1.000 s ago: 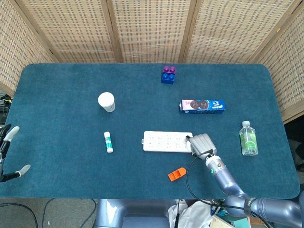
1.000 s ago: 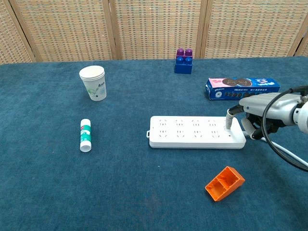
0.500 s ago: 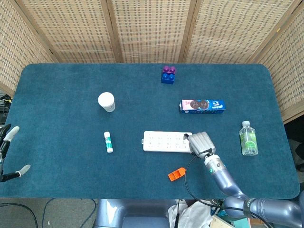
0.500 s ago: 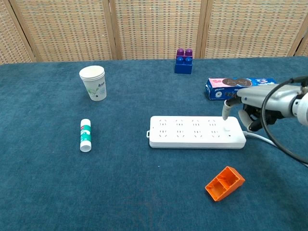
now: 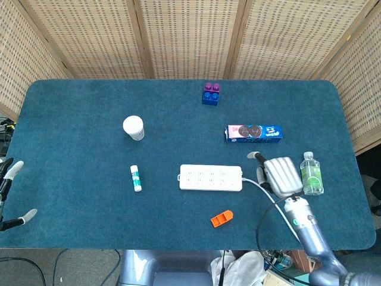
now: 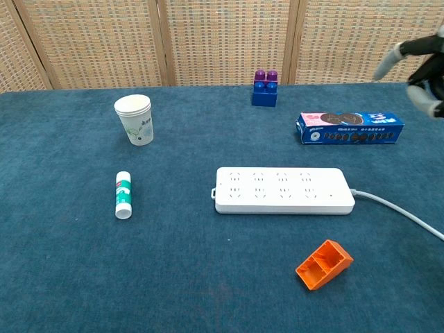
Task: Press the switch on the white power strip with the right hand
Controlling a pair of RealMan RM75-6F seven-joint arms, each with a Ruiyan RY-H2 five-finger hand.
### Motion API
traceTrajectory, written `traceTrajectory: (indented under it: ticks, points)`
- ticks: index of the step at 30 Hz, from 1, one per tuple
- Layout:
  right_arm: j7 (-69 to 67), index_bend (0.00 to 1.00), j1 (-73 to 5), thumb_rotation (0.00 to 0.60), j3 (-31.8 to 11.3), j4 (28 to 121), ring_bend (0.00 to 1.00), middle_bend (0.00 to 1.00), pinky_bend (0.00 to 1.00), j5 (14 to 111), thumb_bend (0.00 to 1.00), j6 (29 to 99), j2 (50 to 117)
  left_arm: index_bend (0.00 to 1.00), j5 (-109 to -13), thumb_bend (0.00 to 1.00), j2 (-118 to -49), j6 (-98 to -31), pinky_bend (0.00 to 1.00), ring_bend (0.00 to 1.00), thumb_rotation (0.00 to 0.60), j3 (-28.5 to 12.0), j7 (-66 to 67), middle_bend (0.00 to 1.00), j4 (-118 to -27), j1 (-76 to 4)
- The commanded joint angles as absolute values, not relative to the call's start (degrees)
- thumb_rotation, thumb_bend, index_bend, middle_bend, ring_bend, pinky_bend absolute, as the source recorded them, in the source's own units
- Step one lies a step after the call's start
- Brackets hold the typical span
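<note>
Two hands visible — right hand [image 5: 280, 174] raised clear of white power strip [image 5: 211, 177], holding nothing, one finger extended, rest partly curled (spread unclear). Strip lies flat mid-table, cord trailing right. Left hand [image 5: 12, 190] at table's left edge — fingers apart, empty.

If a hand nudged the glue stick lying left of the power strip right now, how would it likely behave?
The glue stick lies on its side and looks cylindrical, so a sideways push would probably roll it. The table cloth looks felt-like, which may stop it quickly. It seems small, rigid plastic, so probably light and stiff.
</note>
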State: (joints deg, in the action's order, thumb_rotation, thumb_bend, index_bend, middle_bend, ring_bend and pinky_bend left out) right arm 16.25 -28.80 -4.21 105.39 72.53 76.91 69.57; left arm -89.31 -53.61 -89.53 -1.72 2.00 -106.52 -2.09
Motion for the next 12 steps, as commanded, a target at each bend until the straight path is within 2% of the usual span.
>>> traceTrajectory:
  ticks: [1,6,12]
  points:
    - [10.6,0.00,-21.8,0.600,-0.2,101.7,0.00,0.00,0.03,79.5,0.00,84.2,67.7,0.00,-89.4,0.00,-54.1,-89.4,0.00,0.00,0.600,-1.5,2.0,0.00,-106.1,-2.0]
    - [8.4,0.00,-15.8,0.600,2.5,94.7,0.00,0.00,0.00,85.2,0.00,91.2,69.7,0.00,-89.8,0.00,-54.8,-89.5,0.00,0.00,0.600,-0.9,2.2,0.00,-105.2,-1.6]
    - [8.5,0.00,-13.4,0.600,2.0,92.4,0.00,0.00,0.00,86.5,0.00,92.7,70.8,0.00,-90.6,0.00,-54.8,-90.1,0.00,0.00,0.600,-0.3,1.8,0.00,-104.7,-1.0]
